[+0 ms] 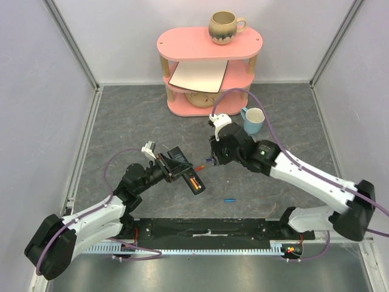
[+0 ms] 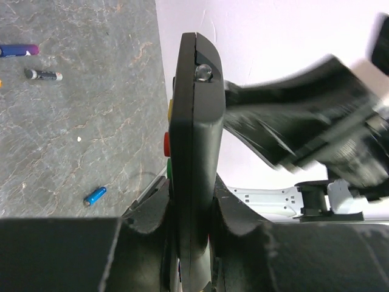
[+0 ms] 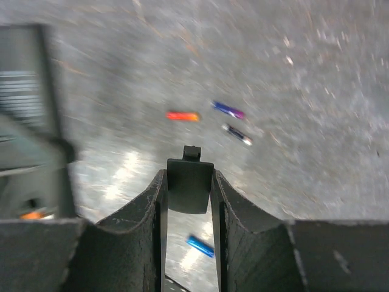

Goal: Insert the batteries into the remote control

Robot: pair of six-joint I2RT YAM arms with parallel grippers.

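Note:
My left gripper (image 1: pixel 167 168) (image 2: pixel 193 204) is shut on the black remote control (image 1: pixel 185 173) (image 2: pixel 194 140), held on edge above the table. Something orange (image 1: pixel 193 182) shows in its open back. My right gripper (image 1: pixel 214 153) (image 3: pixel 189 177) hovers just right of the remote, shut on a small flat black cover plate (image 3: pixel 189 184) with a tab. Loose batteries lie on the grey table: a blue one (image 1: pixel 229 199) (image 2: pixel 95 195) (image 3: pixel 200 246), a red-orange one (image 3: pixel 182 115), a purple one (image 2: pixel 18 50) (image 3: pixel 228 110) and a dark one (image 2: pixel 44 75) (image 3: pixel 237 134).
A pink three-tier shelf (image 1: pixel 209 44) stands at the back with a brown mug (image 1: pixel 225 27) on top and a white board (image 1: pixel 199 76) inside. A light blue cup (image 1: pixel 253 120) sits behind my right arm. A black rail (image 1: pixel 206 228) runs along the near edge.

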